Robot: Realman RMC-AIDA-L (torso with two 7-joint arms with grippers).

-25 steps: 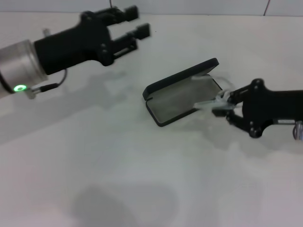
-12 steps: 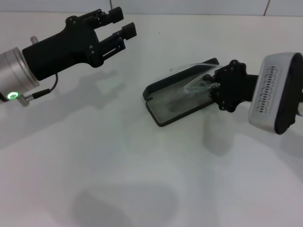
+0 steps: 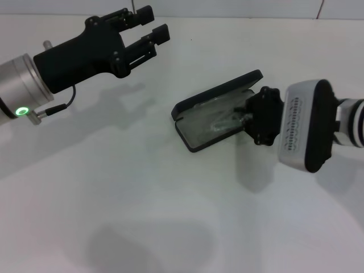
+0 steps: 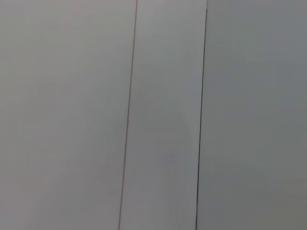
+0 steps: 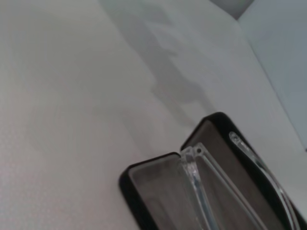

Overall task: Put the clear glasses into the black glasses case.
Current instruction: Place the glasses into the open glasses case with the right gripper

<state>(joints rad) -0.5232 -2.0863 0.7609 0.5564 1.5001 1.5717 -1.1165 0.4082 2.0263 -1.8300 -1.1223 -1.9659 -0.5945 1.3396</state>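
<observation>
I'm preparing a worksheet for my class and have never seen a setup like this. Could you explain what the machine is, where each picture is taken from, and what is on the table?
This is a robot with two arms, each ending in a gripper. The head view looks down from a camera on its head. The left gripper hangs open above the white table, away from the work. The right gripper reaches into the black glasses case, which lies open, its lid tilted up. The clear glasses sit over the case's grey lining at the gripper's tip; it still grips them. The right wrist view, from a camera on that arm, shows the case and the glasses' clear temples close up. The left wrist view shows only a plain pale surface with thin dark lines.
</observation>
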